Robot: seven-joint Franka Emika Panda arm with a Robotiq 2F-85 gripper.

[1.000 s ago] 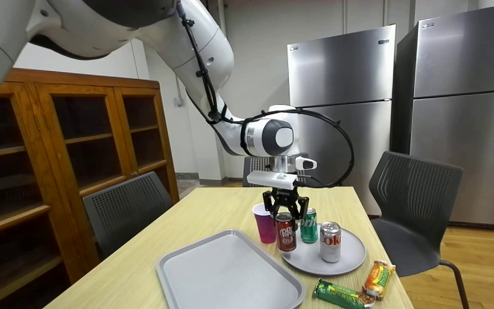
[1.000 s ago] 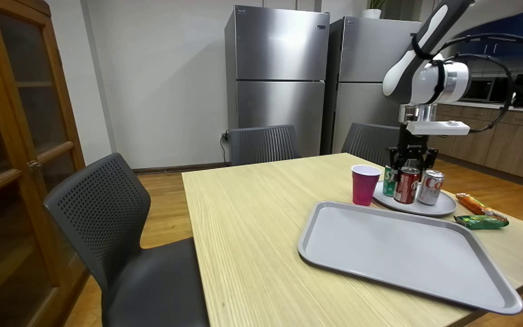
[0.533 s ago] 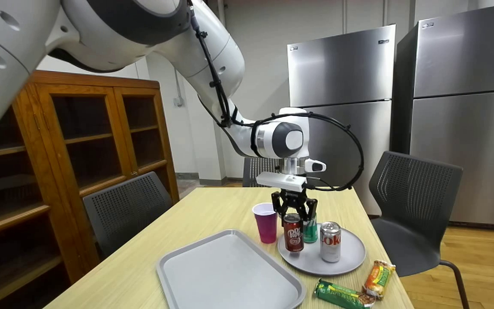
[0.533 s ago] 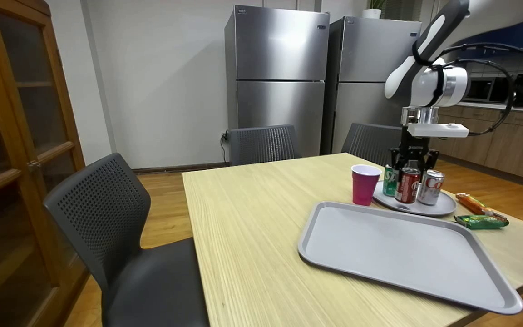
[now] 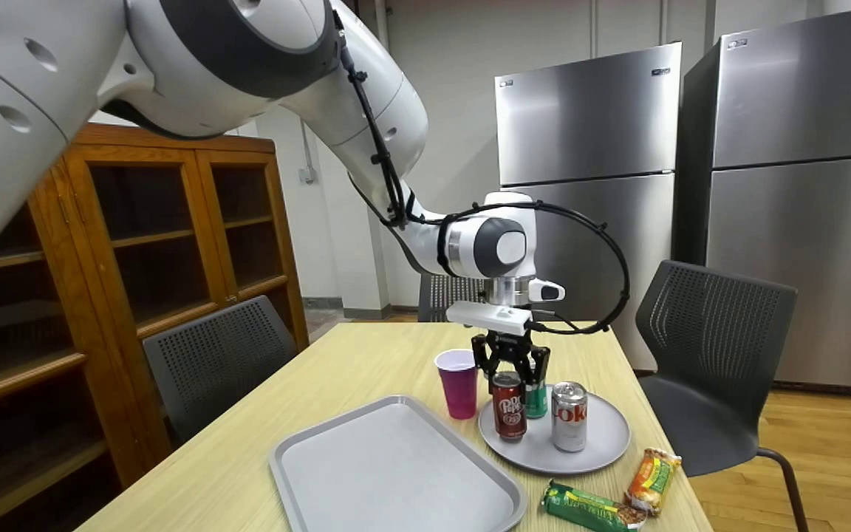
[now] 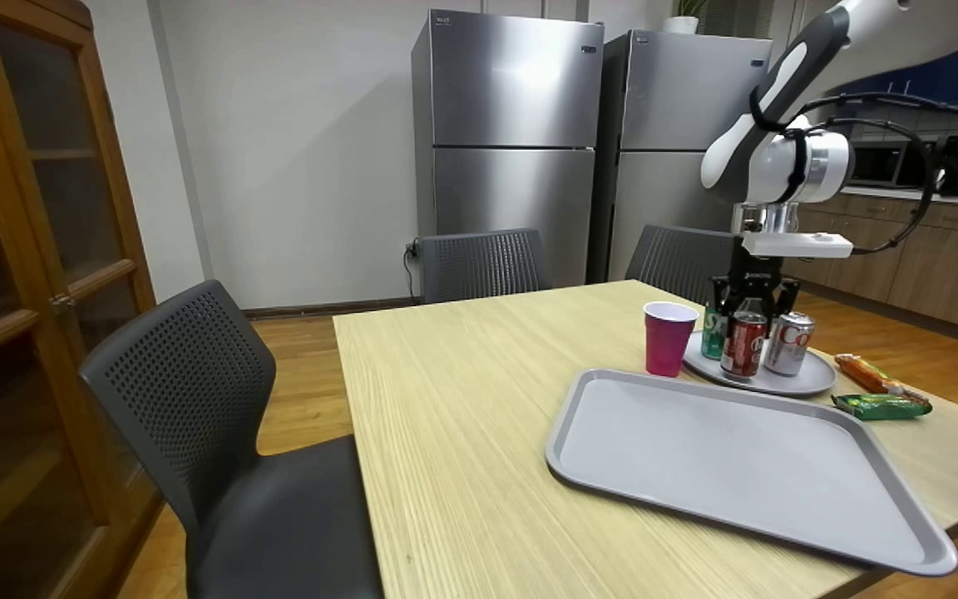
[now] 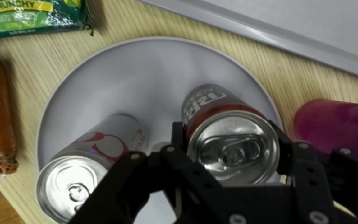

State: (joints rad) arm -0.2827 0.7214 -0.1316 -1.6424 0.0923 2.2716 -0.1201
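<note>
Dr Pepper can (image 7: 227,130), dark red with silver lid: right of centre in the wrist view, set above the right half of a round grey plate (image 7: 154,68); whether its base meets the plate cannot be made out. Held.

Fingers (image 7: 177,135), black: one to each side of the Dr Pepper can near its lid, gripping it.

Silver Coke can (image 5: 569,421): upright on the plate; lower left in the wrist view, apart from the Dr Pepper can.

Green can (image 6: 713,334): on the plate, partly hidden; immediately left of the Dr Pepper can in an exterior view.

Magenta cup (image 5: 459,388), white inside: upright beside the plate; right edge of the wrist view.

Grey tray (image 6: 745,466), rectangular: lower right in an exterior view, upper right in the wrist view; near the plate.

Green wrapped bar (image 5: 588,506) and orange wrapped bar (image 5: 653,479): lower right in an exterior view, ends together.

Surface (image 6: 462,408): pale wood grain, bearing all the above.

Steel refrigerators (image 6: 516,158): two, upper centre to upper right. Wooden cabinet (image 5: 167,222), glazed: left side.
</note>
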